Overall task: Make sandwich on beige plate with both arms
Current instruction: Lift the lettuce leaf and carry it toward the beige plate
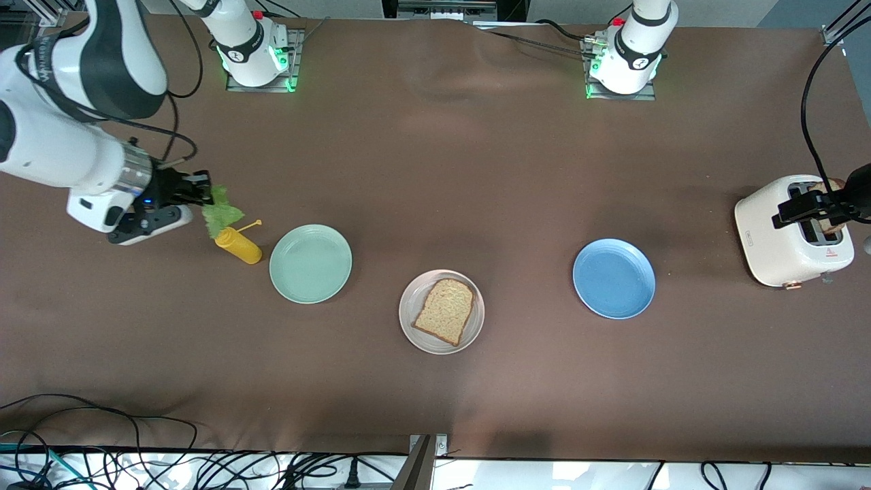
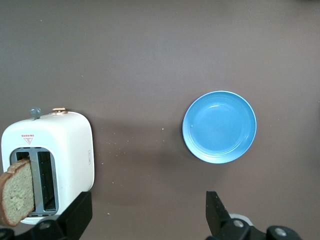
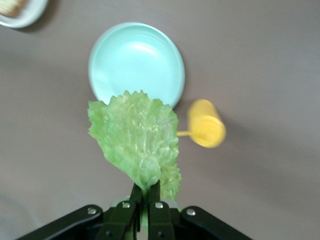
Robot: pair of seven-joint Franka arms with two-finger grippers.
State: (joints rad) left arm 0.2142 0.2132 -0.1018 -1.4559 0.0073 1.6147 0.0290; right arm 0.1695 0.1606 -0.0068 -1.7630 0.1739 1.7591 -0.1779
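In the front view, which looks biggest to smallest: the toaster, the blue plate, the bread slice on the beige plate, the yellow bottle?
1. Toaster
2. Blue plate, clearly smaller than the toaster
3. Bread slice
4. Yellow bottle

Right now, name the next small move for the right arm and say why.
Probably carry the lettuce leaf over to the beige plate. The right gripper holds it with jaws shut, up over the yellow squeeze bottle, and the bread slice on that plate is bare.
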